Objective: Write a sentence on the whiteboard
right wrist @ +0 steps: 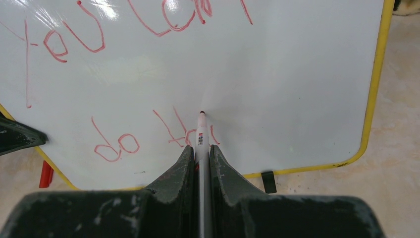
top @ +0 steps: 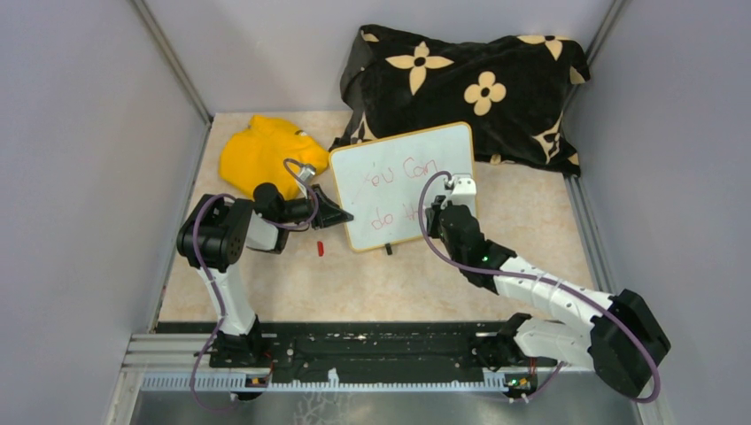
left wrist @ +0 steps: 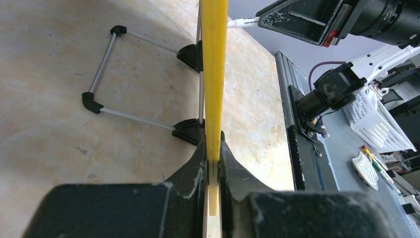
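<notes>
Jaws nearly shut on both arms: left gripper (left wrist: 213,151) pinches the yellow edge of the whiteboard (top: 443,152); right gripper (right wrist: 200,154) clamps a marker (right wrist: 201,135), its tip against the board just ahead, within the unfinished red sentence (right wrist: 119,146).

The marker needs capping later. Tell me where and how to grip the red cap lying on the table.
Take the cap across its middle, straight down from above. It lies flat on the table, just clear of the whiteboard, long axis running roughly near to far, so the jaws should probably close left-right across it.
</notes>
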